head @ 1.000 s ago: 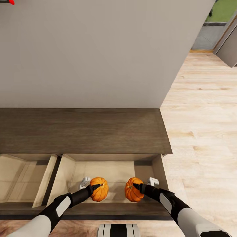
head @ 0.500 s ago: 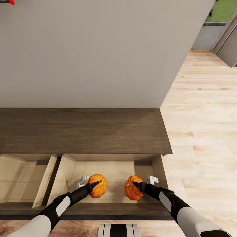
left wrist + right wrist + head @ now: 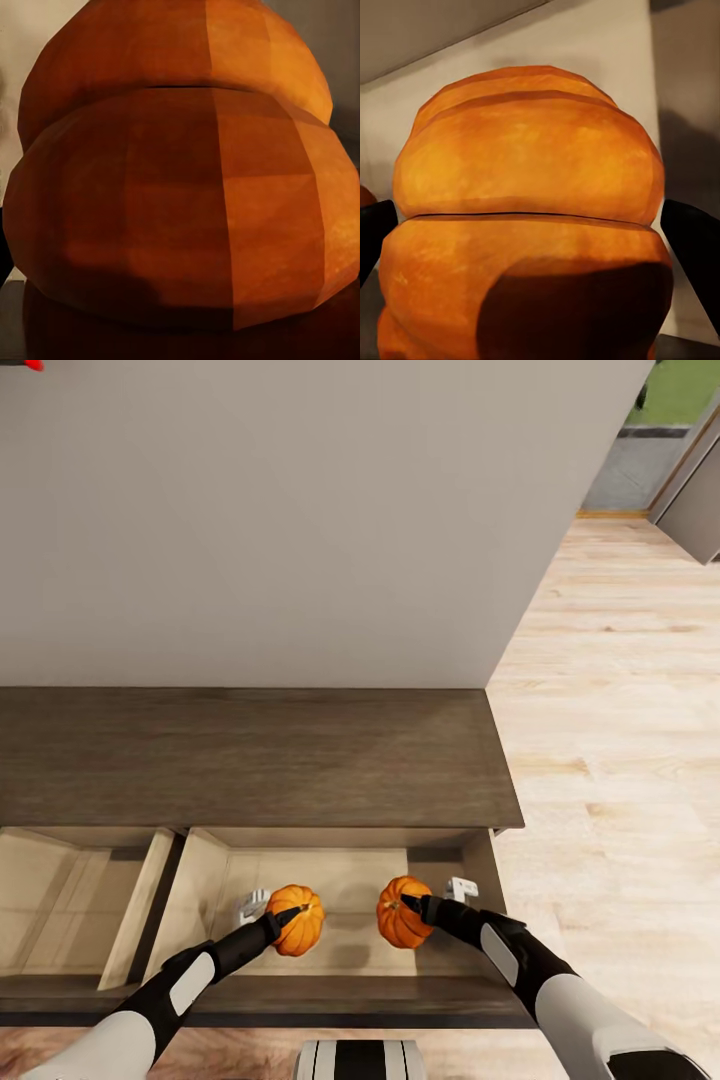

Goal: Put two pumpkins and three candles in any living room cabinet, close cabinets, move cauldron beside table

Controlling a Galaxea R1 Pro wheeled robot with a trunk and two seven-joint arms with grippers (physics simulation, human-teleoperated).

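Both grippers reach down into the same open drawer, each closed on one pumpkin. Left gripper (image 3: 275,922), black-fingered on a black-and-white arm, clamps a small round orange ribbed pumpkin (image 3: 297,920) with a short dark stem; in the left wrist view its orange ribs (image 3: 180,202) crowd the lens. Right gripper (image 3: 415,908) clamps a second, matching orange pumpkin (image 3: 398,912), and in the right wrist view two dark fingertips (image 3: 694,247) flank its sides (image 3: 529,247).

Pumpkins sit near the middle of the drawer's light tan floor (image 3: 345,875), the left one toward the drawer's left wall, the right one toward its right wall, apart from each other. Whether they rest on the floor or hang just above it cannot be told. Holding them low inside the drawer looks like the last step before letting go, so they land without rolling.

That drawer belongs to a long, low dark-brown wood cabinet (image 3: 250,760) standing against a plain grey wall (image 3: 300,510). Another open drawer (image 3: 70,895) lies just beside it on the left.

Count: two pumpkins, two open drawers, two grippers. Light wood floor (image 3: 620,710) runs past the cabinet's right end.

By my judgement, both pumpkins are nearly stowed, with the candles, drawer closing and cauldron yet to come.
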